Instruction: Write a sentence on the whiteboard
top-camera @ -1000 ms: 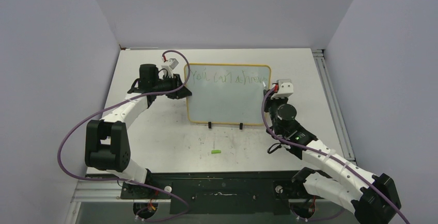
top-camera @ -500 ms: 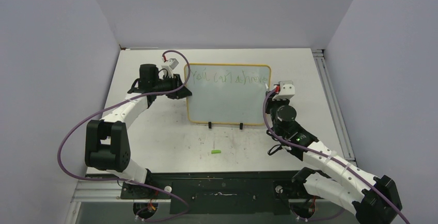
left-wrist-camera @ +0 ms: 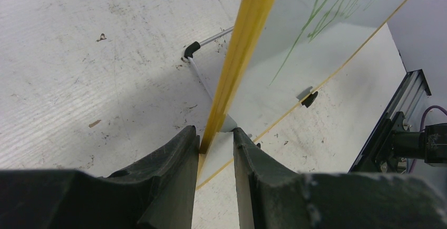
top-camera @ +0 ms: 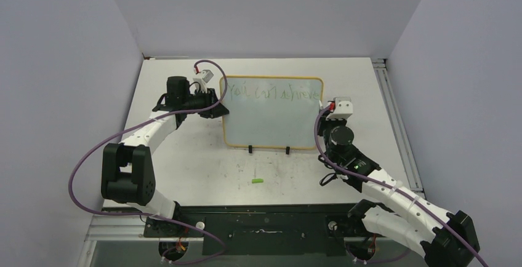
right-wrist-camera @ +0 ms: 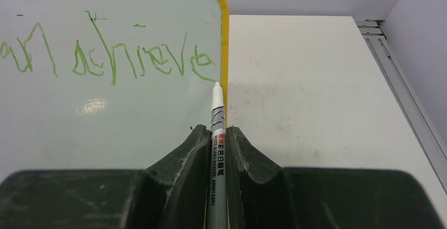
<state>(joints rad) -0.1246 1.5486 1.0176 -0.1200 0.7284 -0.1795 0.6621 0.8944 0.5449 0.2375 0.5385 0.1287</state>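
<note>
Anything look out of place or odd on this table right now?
A small green piece, likely a pen cap, lies loose on the white table before the yellow-framed whiteboard. The green handwritten sentence reaches the board's right frame, leaving no room on that line.

White scuffed table (top-camera: 184, 162), speckled with dark marks; plain pale lilac-grey walls (top-camera: 258, 8) on three sides; aluminium rail (top-camera: 400, 131) along table's right edge; even light
</note>
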